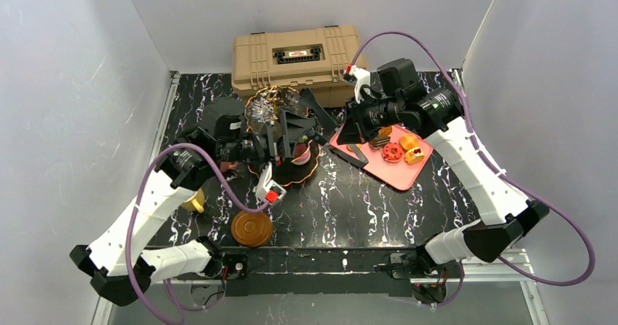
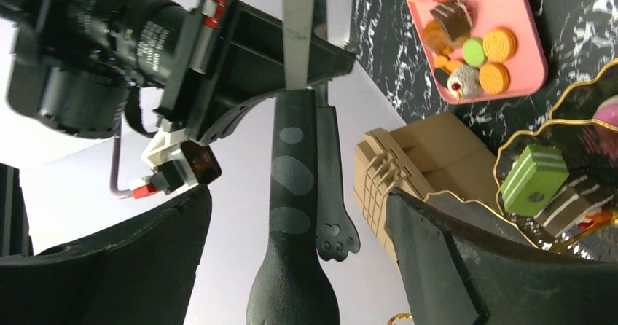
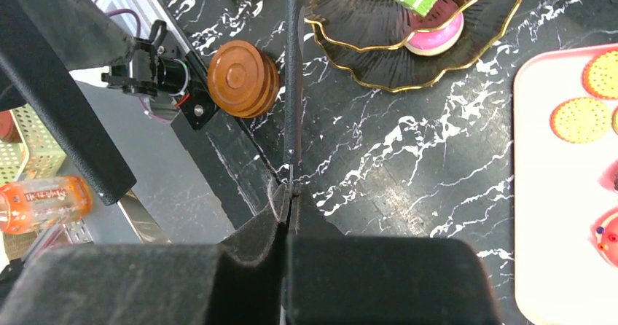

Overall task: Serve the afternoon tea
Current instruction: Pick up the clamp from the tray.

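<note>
right pincer (image 3: pixel 290 207): pressing together on the black tongs (image 2: pixel 291 143), gripping near their steel spring end, so the paw tips are pointing away and staying free to work.
left pincer (image 2: pixel 297 210): standing spread, one finger on either side of the tongs. I'm seeing no contact. It's looking like a handover or regrip, but that's my guess.
stand (image 1: pixel 312 166): sitting mid-frame on the tabletop (image 1: pixel 350 208) in the overhead view, just below the toolbox (image 1: pixel 291 59), with the left arm reaching over it.
on stand: green cake (image 2: pixel 536 179) and striped brown cake (image 2: pixel 576 205) are lying on one tier, and a pink macaron (image 3: pixel 437 37) is sitting on the bottom tier. Plating is looking partly done.
tray (image 1: pixel 397 178): lying just right of the stand and carrying the pastries (image 1: pixel 393 150) not yet moved. Probably sitting close to keep transfers short.
saucers (image 1: pixel 251 228): stacked at lower centre-left, with the yellow cup (image 1: pixel 195 201) sitting up-left of them. Both are waiting outside the pastry path.
risk: tongs could be twisting or dropping if the right lets go before the left is clamping.
</note>
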Controlling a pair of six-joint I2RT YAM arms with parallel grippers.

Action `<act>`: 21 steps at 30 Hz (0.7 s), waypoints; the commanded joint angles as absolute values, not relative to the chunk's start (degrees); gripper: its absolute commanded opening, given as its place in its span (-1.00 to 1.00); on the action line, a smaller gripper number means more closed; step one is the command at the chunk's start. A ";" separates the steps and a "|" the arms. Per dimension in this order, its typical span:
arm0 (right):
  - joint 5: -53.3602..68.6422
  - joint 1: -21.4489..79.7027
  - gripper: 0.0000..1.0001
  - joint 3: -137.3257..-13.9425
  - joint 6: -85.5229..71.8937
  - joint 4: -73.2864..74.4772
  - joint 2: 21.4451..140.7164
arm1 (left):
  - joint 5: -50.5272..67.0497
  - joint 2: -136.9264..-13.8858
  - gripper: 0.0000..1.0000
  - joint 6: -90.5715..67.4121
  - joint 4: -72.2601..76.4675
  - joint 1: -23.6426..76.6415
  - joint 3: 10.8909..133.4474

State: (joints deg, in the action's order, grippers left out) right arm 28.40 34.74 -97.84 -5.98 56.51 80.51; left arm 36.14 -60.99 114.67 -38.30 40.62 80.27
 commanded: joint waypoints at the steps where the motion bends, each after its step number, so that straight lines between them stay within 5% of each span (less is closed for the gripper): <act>1: 25.56 35.23 -0.97 -99.75 -5.84 57.61 79.97 | 29.17 -61.79 0.66 125.08 -37.46 41.84 79.64; 3: 25.36 35.24 -0.97 -99.96 -5.90 57.74 79.81 | 27.37 -61.88 0.51 125.04 -36.98 42.11 78.93; 8: 24.56 35.42 -0.97 -100.90 -5.81 58.46 80.21 | 25.67 -61.39 -0.28 122.72 -34.38 42.87 77.23; 13: 25.19 36.13 -0.91 -100.98 -5.97 58.55 80.77 | 25.42 -60.80 -0.22 121.00 -30.91 43.50 75.41; 17: 24.31 36.92 -0.89 -101.26 -5.94 58.85 80.75 | 23.33 -60.73 0.10 120.15 -28.61 43.96 74.00; 21: 22.63 37.76 -0.90 -101.67 -5.80 59.82 81.41 | 20.03 -61.34 0.15 117.88 -26.15 45.44 73.89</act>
